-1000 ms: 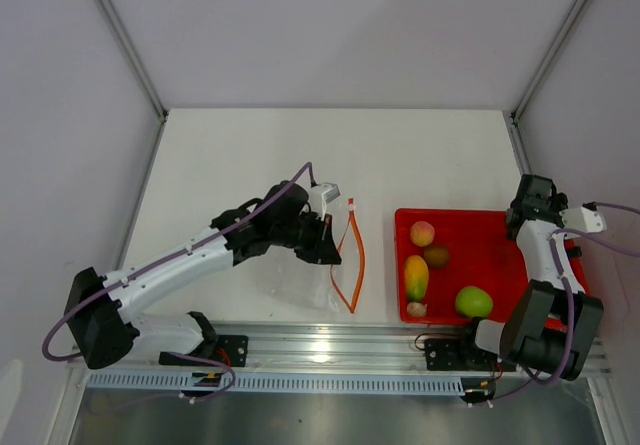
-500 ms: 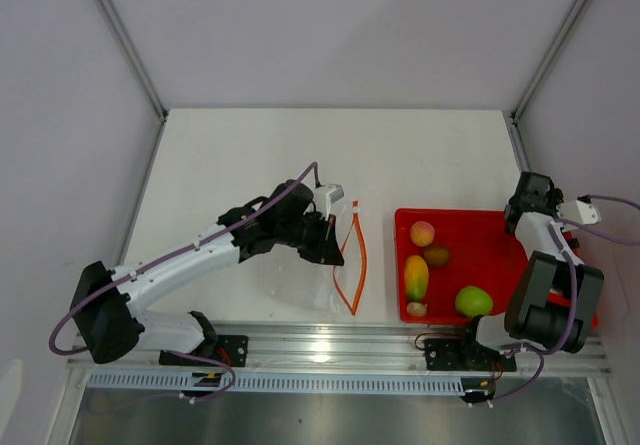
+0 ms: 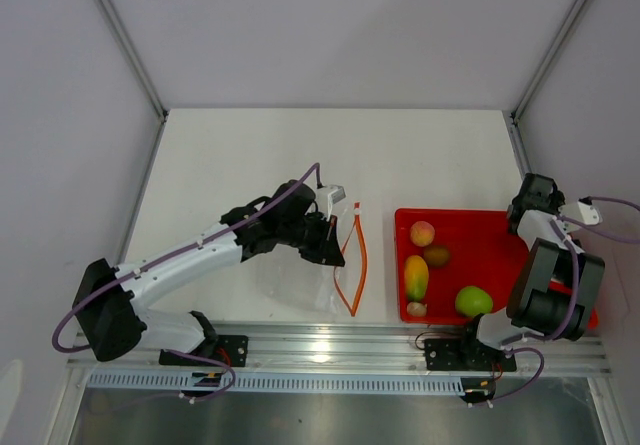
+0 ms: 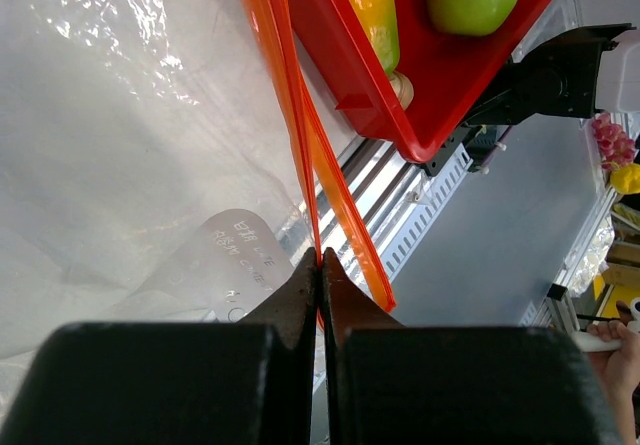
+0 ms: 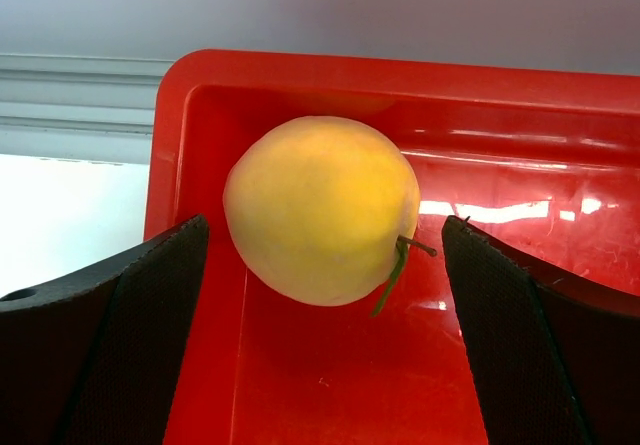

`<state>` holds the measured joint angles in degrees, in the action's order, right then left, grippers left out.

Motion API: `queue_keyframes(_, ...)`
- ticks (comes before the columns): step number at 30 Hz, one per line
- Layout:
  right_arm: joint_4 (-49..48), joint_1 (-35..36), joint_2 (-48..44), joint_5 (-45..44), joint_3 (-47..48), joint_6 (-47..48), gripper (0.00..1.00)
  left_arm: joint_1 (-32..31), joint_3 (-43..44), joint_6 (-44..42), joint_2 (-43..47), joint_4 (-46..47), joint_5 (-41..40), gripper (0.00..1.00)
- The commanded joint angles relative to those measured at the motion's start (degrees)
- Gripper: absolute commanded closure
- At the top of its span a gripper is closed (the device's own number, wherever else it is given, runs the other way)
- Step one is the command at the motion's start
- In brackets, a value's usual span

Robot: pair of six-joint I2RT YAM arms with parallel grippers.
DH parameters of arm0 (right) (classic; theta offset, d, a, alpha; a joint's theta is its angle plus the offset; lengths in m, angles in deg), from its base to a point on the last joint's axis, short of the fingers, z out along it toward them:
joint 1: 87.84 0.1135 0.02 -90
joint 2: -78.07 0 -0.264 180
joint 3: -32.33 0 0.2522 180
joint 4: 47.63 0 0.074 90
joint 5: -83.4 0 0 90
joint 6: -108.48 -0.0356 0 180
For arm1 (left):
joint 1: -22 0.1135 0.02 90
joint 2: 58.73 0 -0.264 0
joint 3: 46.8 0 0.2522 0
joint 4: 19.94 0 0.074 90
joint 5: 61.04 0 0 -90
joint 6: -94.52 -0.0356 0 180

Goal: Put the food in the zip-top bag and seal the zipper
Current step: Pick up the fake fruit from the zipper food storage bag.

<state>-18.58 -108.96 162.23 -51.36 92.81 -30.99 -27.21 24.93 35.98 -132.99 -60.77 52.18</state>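
Note:
My left gripper (image 3: 331,235) is shut on the zipper (image 3: 357,253), the red-orange strip of the clear zip-top bag (image 3: 298,277) lying on the table. In the left wrist view the jaws (image 4: 320,261) pinch one strip (image 4: 276,85) and the mouth gapes a little. My right gripper (image 3: 531,203) hangs open over the red tray's far right corner. In the right wrist view its fingers (image 5: 322,230) stand on either side of a yellow-orange fruit (image 5: 320,205), apart from it. A peach (image 3: 422,233), brown kiwi (image 3: 436,256), mango (image 3: 416,277), beige piece (image 3: 416,309) and green apple (image 3: 473,301) lie in the tray.
The red tray (image 3: 497,247) sits at the right of the table, close to the bag's mouth. A metal rail (image 3: 330,340) runs along the near edge. Grey walls close in the far side and both flanks.
My left gripper has shifted slightly right and nearer with the strip. My right wrist has drawn in a little over the tray's far right corner.

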Motion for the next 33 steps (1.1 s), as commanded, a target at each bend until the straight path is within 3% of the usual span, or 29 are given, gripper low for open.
queue_keyframes(1,-1.8,-0.6,0.9,-1.2,1.1,0.3,0.01,0.4,2.1,-0.2,-0.4,1.8,1.9,1.00)
queue_keyframes(7,0.4,-2.0,4.4,2.3,3.3,-0.5,0.01,0.4,2.3,-0.1,-0.1,1.8,1.7,0.99)
queue_keyframes(17,-0.2,-1.6,6.9,3.3,3.3,0.1,0.11,0.4,2.1,-0.4,0.9,1.1,1.3,0.99)
queue_keyframes(20,-0.3,-1.2,6.6,2.7,3.2,0.3,0.20,0.4,2.1,-0.3,0.7,1.2,1.5,0.99)
queue_keyframes(24,0.5,0.3,5.8,0.3,3.3,0.9,0.50,0.4,1.6,-0.1,0.9,1.6,1.6,1.00)
queue_keyframes(29,3.3,1.6,2.3,0.0,4.0,0.7,0.55,0.4,0.6,0.6,1.5,2.5,1.9,0.99)
queue_keyframes(33,7.5,2.4,-3.2,0.2,4.3,0.3,0.66,0.4,-0.6,1.3,2.7,3.4,2.0,0.99)
